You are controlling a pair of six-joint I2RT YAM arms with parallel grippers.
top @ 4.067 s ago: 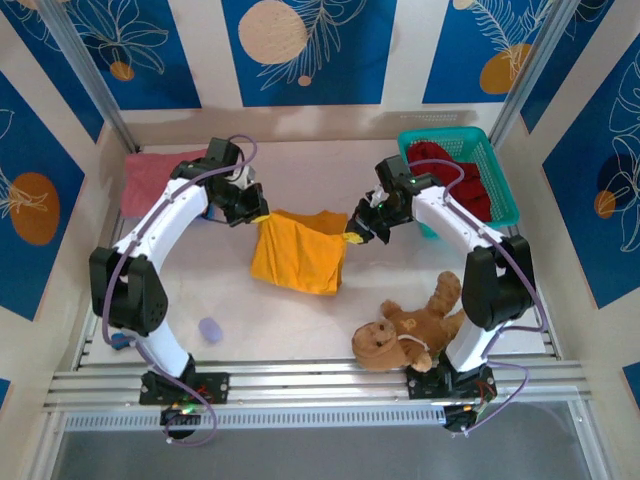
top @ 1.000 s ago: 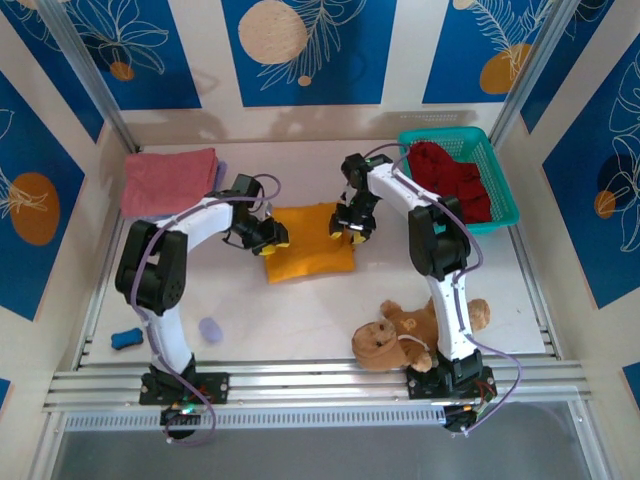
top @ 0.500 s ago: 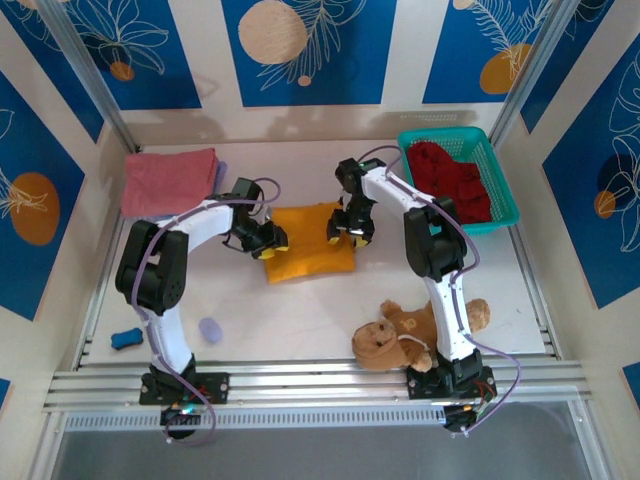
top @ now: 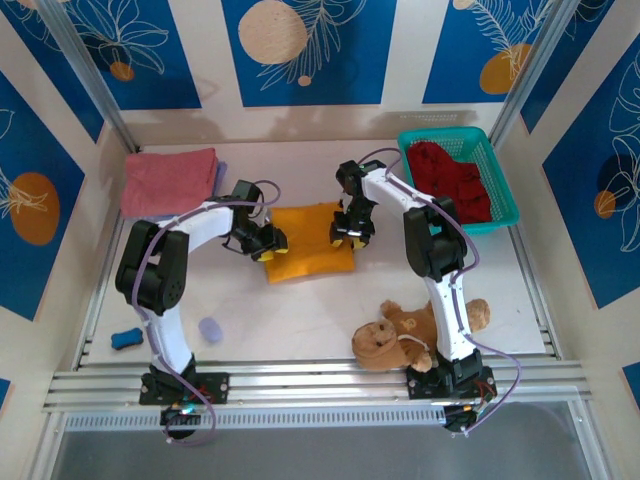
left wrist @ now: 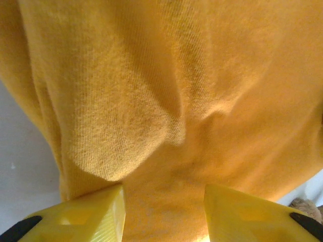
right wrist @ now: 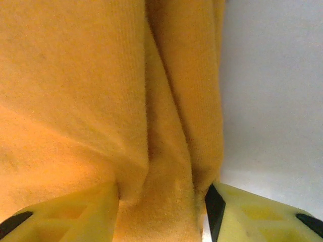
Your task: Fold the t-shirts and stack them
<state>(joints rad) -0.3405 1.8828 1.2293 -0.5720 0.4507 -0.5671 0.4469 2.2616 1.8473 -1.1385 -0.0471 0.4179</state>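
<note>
Seemingly closing the right gripper on the folded mustard-orange t-shirt (top: 310, 245), jaws of left gripper (top: 268, 246) and right gripper (top: 346, 237) apart astride its cloth; ideally lifting straight up, avoiding snagging the fold.

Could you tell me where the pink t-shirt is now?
In the top view, the pink t-shirt lies at the far left of the table, beyond the left gripper.

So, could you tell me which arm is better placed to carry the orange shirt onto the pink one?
Probably left: the left gripper sits at the orange shirt's left edge, nearer the pink shirt; the right gripper is farther.
</note>
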